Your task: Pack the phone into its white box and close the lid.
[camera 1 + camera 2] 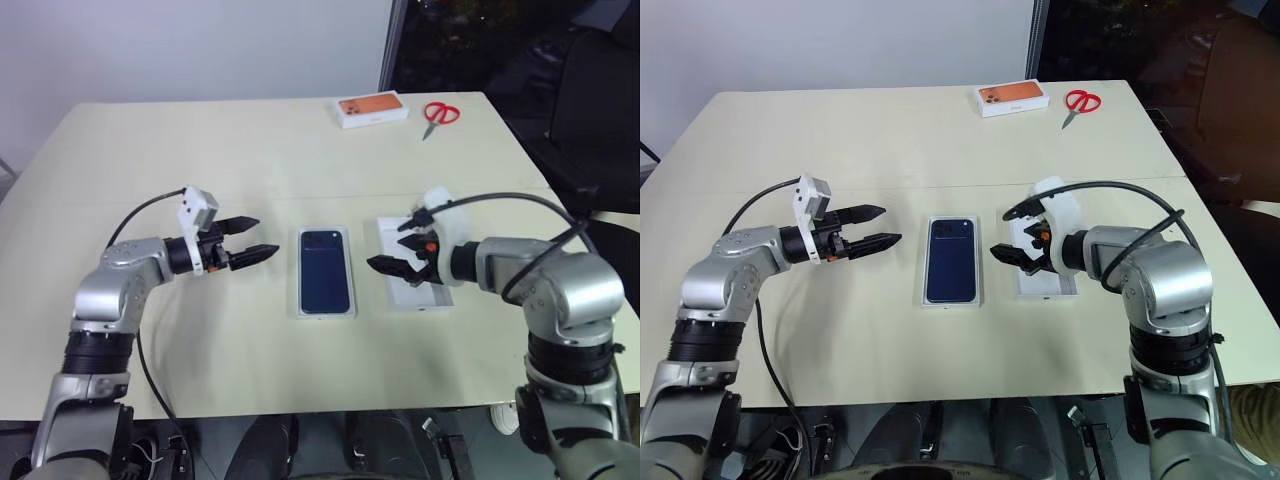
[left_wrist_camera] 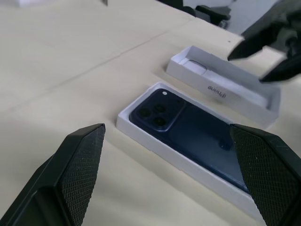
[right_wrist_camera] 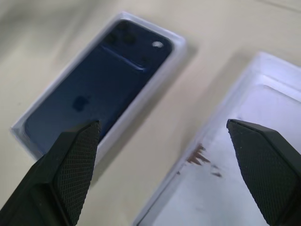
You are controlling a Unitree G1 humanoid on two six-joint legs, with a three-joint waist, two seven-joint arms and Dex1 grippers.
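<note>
The dark blue phone [image 1: 326, 271] lies camera side up inside the shallow white box [image 2: 141, 136], whose rim shows all around it, at the middle of the table. Just right of it the lid [image 1: 440, 300] lies open side up, white inside with small brown marks [image 3: 202, 157] and "iPhone" on its side wall [image 2: 216, 92]. My left gripper [image 1: 268, 235] hovers open to the left of the box, pointing at it. Open as well, my right gripper [image 1: 385, 245] hangs over the lid's left edge, its fingers [image 2: 263, 52] aimed toward the phone. Neither holds anything.
A white box with an orange top [image 1: 371, 109] and red scissors [image 1: 440, 113] lie at the far right of the cream table [image 1: 200, 150]. A dark chair [image 1: 600, 90] stands beyond the table's right edge. Cables trail from both wrists.
</note>
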